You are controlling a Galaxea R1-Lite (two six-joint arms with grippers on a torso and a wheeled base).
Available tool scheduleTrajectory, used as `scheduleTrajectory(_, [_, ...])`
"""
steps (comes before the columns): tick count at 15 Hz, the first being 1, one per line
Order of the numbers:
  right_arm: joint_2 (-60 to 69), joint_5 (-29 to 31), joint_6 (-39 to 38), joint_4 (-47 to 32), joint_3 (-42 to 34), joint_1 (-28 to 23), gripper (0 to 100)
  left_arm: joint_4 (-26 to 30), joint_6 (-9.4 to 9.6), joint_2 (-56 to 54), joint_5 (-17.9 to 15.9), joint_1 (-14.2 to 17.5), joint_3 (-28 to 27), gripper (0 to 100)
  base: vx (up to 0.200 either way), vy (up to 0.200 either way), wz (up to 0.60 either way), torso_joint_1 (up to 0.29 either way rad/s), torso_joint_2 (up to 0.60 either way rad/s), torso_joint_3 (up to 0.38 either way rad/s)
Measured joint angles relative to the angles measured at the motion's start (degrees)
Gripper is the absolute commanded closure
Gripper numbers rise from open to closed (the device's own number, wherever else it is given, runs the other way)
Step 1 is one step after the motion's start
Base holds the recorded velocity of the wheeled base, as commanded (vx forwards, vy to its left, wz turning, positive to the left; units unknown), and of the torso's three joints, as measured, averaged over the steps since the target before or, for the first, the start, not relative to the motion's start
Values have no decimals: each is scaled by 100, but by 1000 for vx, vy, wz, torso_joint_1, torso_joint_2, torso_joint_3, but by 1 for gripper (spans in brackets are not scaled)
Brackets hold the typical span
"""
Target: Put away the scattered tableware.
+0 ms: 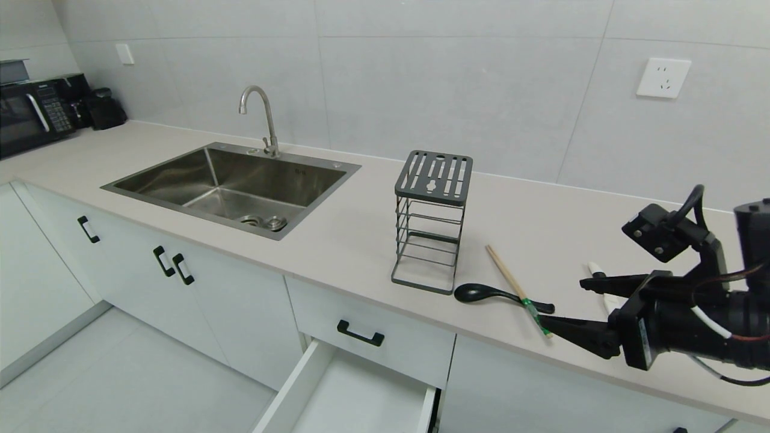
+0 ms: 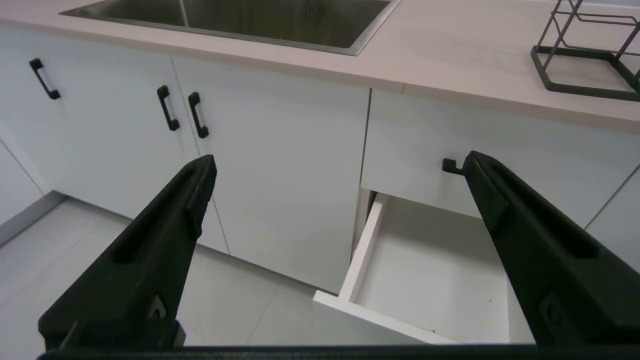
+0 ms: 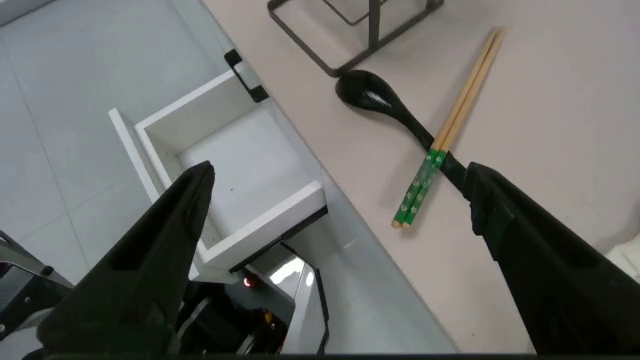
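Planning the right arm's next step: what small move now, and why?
Probably lower the right gripper onto the chopsticks: its jaws are open and empty, hovering just beside their green-banded end, which crosses the handle of the black spoon. The drawer below already stands open.

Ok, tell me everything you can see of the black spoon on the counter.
The glossy black spoon lies flat on the beige countertop near its front edge. Its oval bowl sits close beside the dark wire rack's base corner. Its slim handle runs away from the rack, and wooden chopsticks with green ends lie across it.
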State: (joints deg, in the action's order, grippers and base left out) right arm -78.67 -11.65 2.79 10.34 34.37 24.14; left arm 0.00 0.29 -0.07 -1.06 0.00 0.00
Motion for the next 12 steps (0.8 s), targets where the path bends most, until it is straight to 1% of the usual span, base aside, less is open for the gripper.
scheduleTrajectory(8, [-44,5,33,11,-60,56,0,0,-5,0,0,0,0,0,0,0,0,0,0,0])
scheduleTrajectory(12, [-82,107,-9,9,-16,321,0,0,-2,0,0,0,0,0,0,0,0,0,0,0])
